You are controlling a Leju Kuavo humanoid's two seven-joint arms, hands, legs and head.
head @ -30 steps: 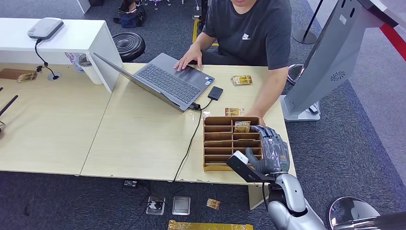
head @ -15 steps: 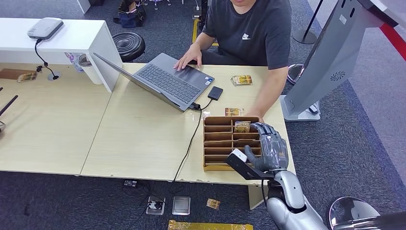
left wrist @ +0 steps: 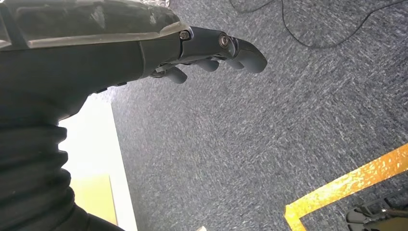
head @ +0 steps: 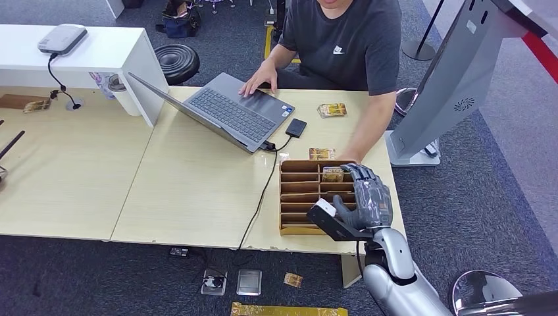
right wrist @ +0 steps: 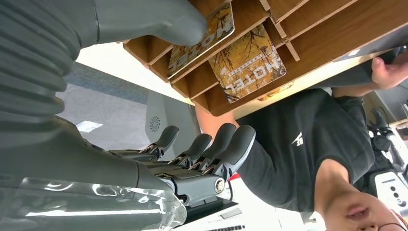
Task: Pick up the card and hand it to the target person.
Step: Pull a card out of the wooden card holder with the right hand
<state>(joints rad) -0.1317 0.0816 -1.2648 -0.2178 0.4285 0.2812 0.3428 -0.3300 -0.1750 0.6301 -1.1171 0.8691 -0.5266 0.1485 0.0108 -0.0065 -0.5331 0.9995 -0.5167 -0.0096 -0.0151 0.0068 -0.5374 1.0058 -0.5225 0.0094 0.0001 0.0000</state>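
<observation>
light: bright, even | shadows: soft | focus: sharp | glare: left wrist view

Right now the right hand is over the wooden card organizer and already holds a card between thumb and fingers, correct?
Not quite. The right hand is over the organizer, but holds nothing: in the right wrist view its thumb and fingers stand apart, the cards lying in their slots.

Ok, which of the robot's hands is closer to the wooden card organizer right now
The right. The right hand is over the wooden card organizer's right-hand compartments, thumb near a card. The left hand hangs beside the table, above the carpet.
</observation>
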